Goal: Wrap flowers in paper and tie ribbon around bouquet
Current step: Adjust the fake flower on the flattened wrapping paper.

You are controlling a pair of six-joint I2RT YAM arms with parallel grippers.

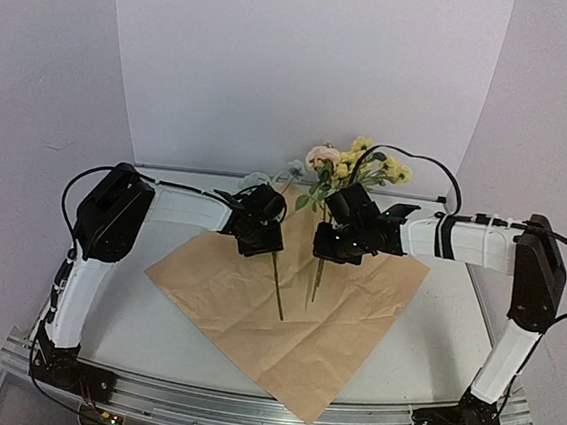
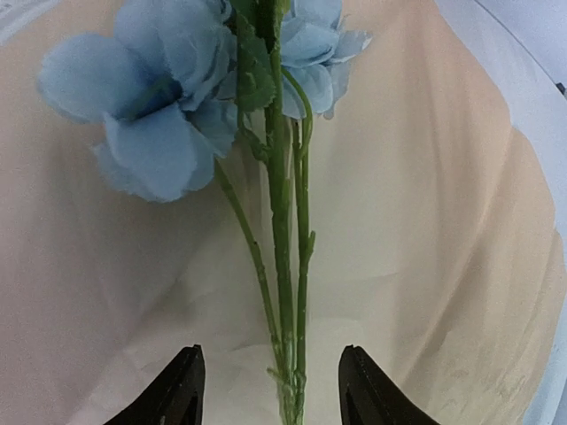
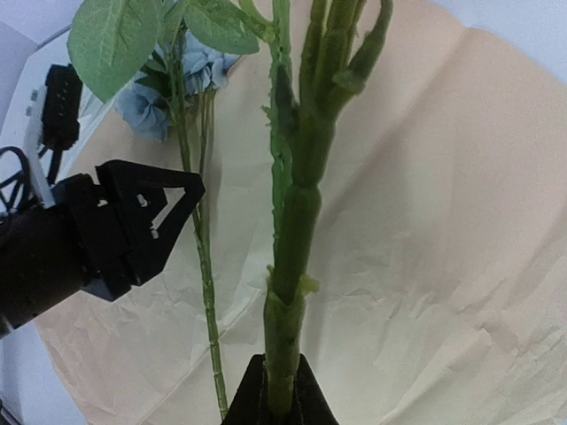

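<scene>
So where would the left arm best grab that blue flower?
On its bare green stems, below the blue blooms, coming down from above with a finger on either side. The stems run thin and straight over the paper, between the fingers of the open left end effector. The blooms would probably crush.

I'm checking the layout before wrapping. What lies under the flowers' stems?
The paper, tan side up, lies spread under the stems of the flowers. The table continues beneath the sheet, but that part is covered, so anything under it cannot be seen.
</scene>
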